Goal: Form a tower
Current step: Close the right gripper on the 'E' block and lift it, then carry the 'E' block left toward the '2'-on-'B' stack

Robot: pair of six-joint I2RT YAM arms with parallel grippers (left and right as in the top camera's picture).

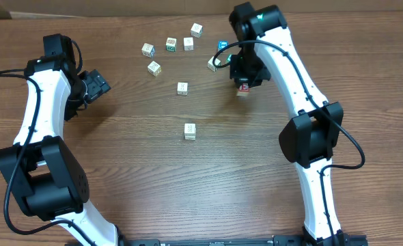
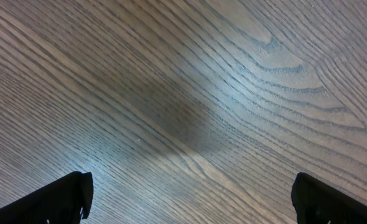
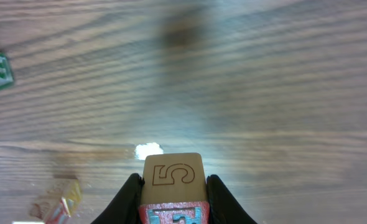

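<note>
Clamping the numbered cube [image 3: 172,176], right gripper [image 3: 173,190] risks a skewed release toppling the tower [image 1: 190,131]; left gripper [image 2: 190,193] gapes wide, idle.

1. The tower [image 1: 190,131] is seen from above as a narrow, one-cube-wide stack of pale wooden cubes; their number cannot be told.
2. It stands upright near the middle of the table [image 1: 256,198], well apart from everything else.
3. Its top face is pale with a faint print.
4. A further cube [image 3: 173,174], marked with an outlined "5" and a red-edged face, is gripped by the right hand [image 3: 173,186].
</note>
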